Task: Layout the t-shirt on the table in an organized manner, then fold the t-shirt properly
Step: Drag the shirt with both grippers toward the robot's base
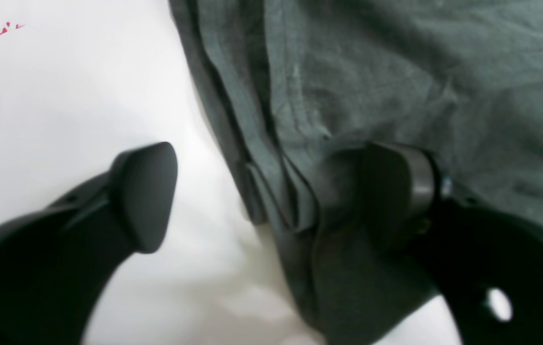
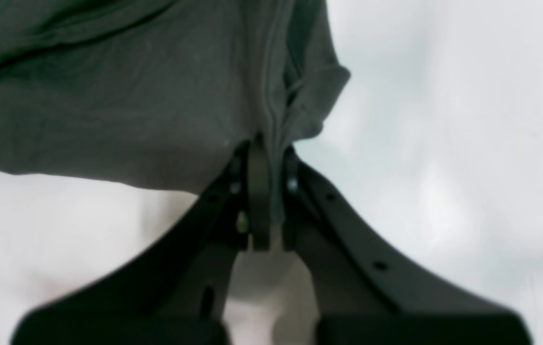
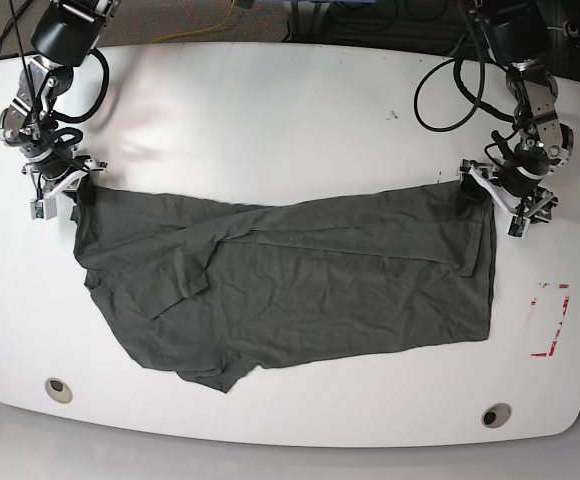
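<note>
The t-shirt [image 3: 300, 280] lies spread on the worktop [image 3: 270, 110] between both arms. The right end effector [image 2: 270, 158] pinches its corner. The left end effector [image 1: 262, 196] stands wide, straddling the opposite edge

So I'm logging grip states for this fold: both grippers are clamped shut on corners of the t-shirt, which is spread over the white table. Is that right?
Not quite. Only the right gripper is shut on the t-shirt. The left gripper is open: the left wrist view shows its fingers wide apart, one over bare table, the other over the cloth's edge. The shirt is indeed spread over the white table.
</note>
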Robot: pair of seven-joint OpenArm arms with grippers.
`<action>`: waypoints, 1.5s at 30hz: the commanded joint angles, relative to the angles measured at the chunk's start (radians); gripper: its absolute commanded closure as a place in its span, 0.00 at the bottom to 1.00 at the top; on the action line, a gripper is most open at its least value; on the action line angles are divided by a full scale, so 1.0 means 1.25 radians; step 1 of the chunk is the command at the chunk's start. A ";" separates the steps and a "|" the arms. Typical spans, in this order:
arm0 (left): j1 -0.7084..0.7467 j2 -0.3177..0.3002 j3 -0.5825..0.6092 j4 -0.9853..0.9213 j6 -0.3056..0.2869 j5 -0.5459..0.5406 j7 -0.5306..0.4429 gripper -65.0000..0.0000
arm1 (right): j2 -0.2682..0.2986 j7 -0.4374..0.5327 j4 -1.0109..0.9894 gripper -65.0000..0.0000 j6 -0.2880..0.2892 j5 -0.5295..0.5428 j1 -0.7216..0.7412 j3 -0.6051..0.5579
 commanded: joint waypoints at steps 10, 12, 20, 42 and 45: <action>0.004 -0.005 0.001 0.000 -0.001 0.032 0.036 0.97 | 0.013 -0.025 0.008 1.00 -0.001 -0.014 0.002 0.003; 0.006 -0.006 0.001 0.001 -0.001 0.032 0.038 0.98 | 0.013 -0.025 0.008 1.00 -0.001 -0.014 0.002 0.003; 0.055 -0.007 0.001 0.036 -0.001 0.033 0.038 0.94 | 0.012 -0.025 0.050 1.00 -0.001 -0.012 -0.033 0.004; 0.274 -0.007 0.001 0.262 -0.003 0.032 0.162 0.94 | -0.064 -0.167 0.398 1.00 -0.001 -0.017 -0.305 0.090; 0.305 -0.006 0.001 0.298 -0.003 0.032 0.182 0.94 | -0.066 -0.189 0.433 1.00 -0.001 -0.012 -0.344 0.103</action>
